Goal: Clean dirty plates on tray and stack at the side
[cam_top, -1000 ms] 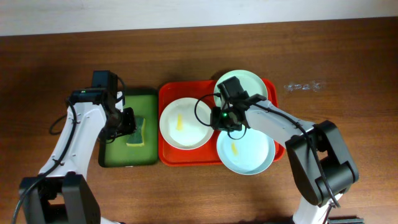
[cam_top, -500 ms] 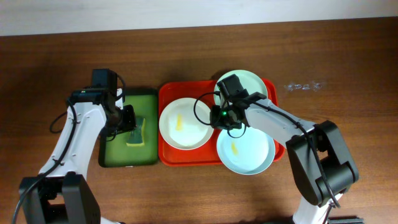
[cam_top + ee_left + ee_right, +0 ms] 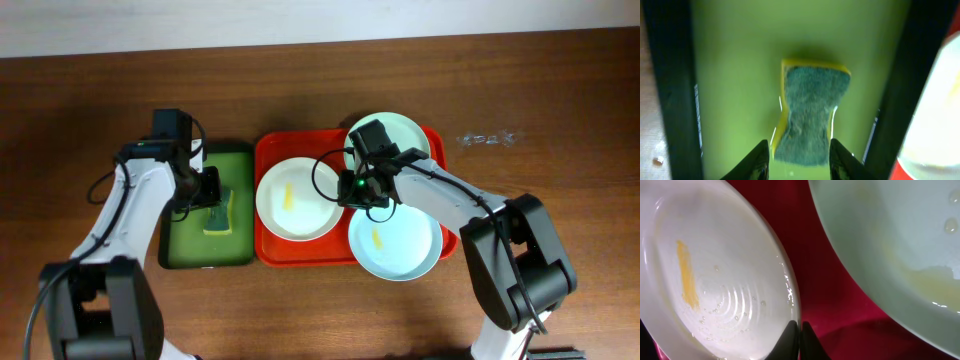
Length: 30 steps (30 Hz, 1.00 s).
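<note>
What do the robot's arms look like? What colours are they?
Both arms are white tubes with black joints. The left arm and right arm each have thin black cables looping beside them. A small green light glows by the right wrist. The jaws are black.

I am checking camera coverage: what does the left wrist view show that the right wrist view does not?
Only the left wrist: the sponge, scouring side up, on the green tray, below the fingers of the open left gripper. Only the right wrist: the yellow smear on the white plate, a mint-blue plate, and the right gripper closed on the white plate's rim. Both: the white plate and the red tray.
</note>
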Tool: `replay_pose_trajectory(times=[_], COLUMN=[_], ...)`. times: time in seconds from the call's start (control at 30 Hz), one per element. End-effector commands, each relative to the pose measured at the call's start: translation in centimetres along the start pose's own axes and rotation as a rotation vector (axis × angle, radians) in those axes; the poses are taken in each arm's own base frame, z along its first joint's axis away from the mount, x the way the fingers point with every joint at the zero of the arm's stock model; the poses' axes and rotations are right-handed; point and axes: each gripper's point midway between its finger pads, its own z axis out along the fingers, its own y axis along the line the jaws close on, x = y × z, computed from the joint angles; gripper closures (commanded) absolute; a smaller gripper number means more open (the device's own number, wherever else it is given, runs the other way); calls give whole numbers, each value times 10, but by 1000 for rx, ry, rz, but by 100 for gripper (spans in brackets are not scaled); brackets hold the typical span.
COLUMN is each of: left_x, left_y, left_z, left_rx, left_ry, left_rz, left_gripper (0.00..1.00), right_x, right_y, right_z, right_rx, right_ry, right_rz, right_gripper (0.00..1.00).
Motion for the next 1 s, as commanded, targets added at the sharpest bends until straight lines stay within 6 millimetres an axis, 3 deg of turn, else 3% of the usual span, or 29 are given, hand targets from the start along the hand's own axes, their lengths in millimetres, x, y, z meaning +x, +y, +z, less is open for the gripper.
replay_pose_trajectory(times=[0.0,0.4,0.6,0.67,0.97], left_x=[1,8,8,8,18], left_y=[-7,-15,-21,-16,-13], left_z=[14,47,49,49,48], left_rx=[37,49,25,-4,-14], left_ry=[25,98,92,94,135], left_rz=[85,104,160,160,158], left_gripper=[63,63,64,72,63], right_x=[-1,-1,-1,-1,0], right_y=[1,1,1,1,0], right_z=[2,2,2,2,2], right_rx=[15,15,15,16,17], right_ry=[-1,-2,-1,0,2], right_rz=[-8,-8,-7,-7,-6], right_gripper=[96,96,96,96,96])
